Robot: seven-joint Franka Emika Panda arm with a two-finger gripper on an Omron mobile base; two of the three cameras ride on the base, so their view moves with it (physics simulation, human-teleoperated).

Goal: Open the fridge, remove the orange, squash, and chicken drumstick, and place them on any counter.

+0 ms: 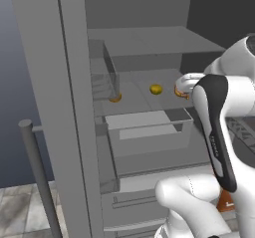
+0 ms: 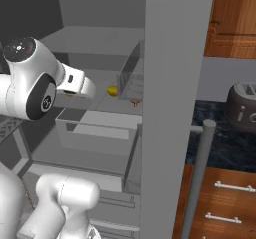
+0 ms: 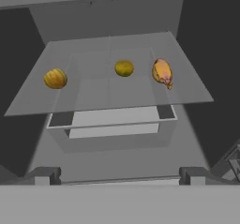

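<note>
Item: tall grey steel fridge (image 1: 69, 107), doors swung open, your arm reaching into the compartment.

Contents, one glass shelf (image 3: 28, 101), as the hand view lays them out in a row:
- ribbed yellow-orange squash (image 3: 55, 78), at the left end;
- small round yellow-green orange (image 3: 123, 68), middle, set slightly deeper;
- golden-brown chicken drumstick (image 3: 162, 72), right end, near the shelf's right edge.

All three lie well apart from one another, and none is touched.

Tool: two-finger gripper (image 3: 119, 175), dark tips spread as wide as they go, nothing between them. It hangs short of the shelf's front edge, above the clear crisper drawer (image 3: 112, 122) below the shelf.

Relation to note: from your jaws, all three pieces lie ahead and higher in the hand view. The orange sits almost dead ahead of the gap between the tips; the squash is off to the left and the drumstick off to the right. The drumstick's long axis runs roughly front to back, plump end away from you and thin tip pointing toward you, so by my reckoning you would close across its width rather than along it.

Destination: glossy black stone counter (image 2: 220, 148), outside the fridge, beyond the right-hand door in the right base view.
</note>
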